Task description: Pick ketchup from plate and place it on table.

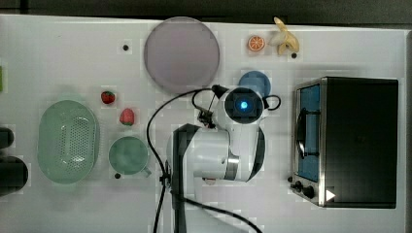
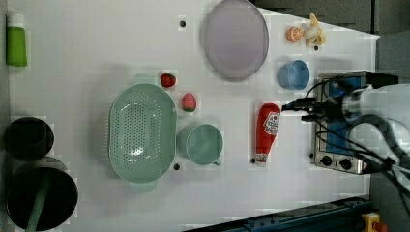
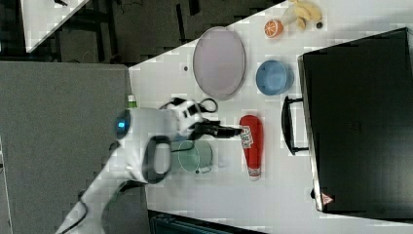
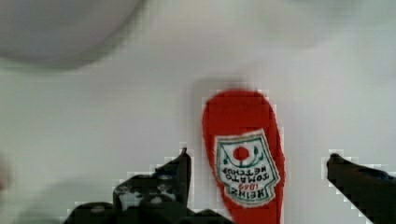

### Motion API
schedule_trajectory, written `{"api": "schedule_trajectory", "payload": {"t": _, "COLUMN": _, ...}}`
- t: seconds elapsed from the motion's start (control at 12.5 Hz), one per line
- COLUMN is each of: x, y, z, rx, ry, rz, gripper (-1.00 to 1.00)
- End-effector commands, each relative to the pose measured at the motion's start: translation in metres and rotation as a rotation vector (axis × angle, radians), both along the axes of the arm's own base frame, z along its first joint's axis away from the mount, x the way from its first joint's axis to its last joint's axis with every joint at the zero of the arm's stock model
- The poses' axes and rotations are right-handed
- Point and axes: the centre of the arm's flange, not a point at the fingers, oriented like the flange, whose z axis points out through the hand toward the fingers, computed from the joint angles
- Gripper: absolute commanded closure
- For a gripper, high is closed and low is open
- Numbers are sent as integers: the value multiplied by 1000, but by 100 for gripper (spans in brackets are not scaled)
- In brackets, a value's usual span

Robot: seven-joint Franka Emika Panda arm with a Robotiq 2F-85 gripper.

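The ketchup (image 2: 267, 133), a red bottle with a white label, lies on its side on the white table (image 1: 73, 58), cap toward the left view's bottom. It rests apart from the lilac-grey plate (image 1: 181, 53), which carries nothing. In the wrist view my gripper (image 4: 259, 157) is open, one dark finger on each side of the ketchup (image 4: 243, 154) with a gap to each. In the right view the gripper (image 3: 229, 130) hovers beside the ketchup's (image 3: 251, 144) upper half. The arm's wrist (image 1: 240, 104) covers the bottle in the top view.
A toaster oven (image 1: 350, 141) stands close at the top view's right, and a blue dish (image 2: 293, 75) lies between it and the plate. A green cup (image 1: 128, 155), a green basket (image 1: 68, 141) and two strawberries (image 1: 108, 97) lie at the top view's left.
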Motion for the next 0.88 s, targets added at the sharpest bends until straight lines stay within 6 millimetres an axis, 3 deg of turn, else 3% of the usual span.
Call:
{"api": "schedule_trajectory", "payload": {"t": 0.08, "x": 28, "y": 1, "z": 125, "rx": -29, "ry": -126, "rz": -227, "gripper": -100}}
{"api": "schedule_trajectory", "payload": {"t": 0.32, "x": 30, "y": 11, "z": 216, "rx": -40, "ry": -125, "rz": -439, "gripper": -100}}
{"api": "schedule_trajectory", "payload": {"t": 0.56, "x": 27, "y": 21, "z": 280, "rx": -47, "ry": -108, "rz": -458, "gripper": -100}}
{"api": "schedule_trajectory", "payload": {"t": 0.72, "x": 21, "y": 22, "z": 308, "rx": -59, "ry": -60, "rz": -454, "gripper": -100}}
{"api": "schedule_trajectory", "payload": {"t": 0.88, "x": 15, "y": 18, "z": 319, "rx": -68, "ry": -27, "rz": -459, "gripper": -100}}
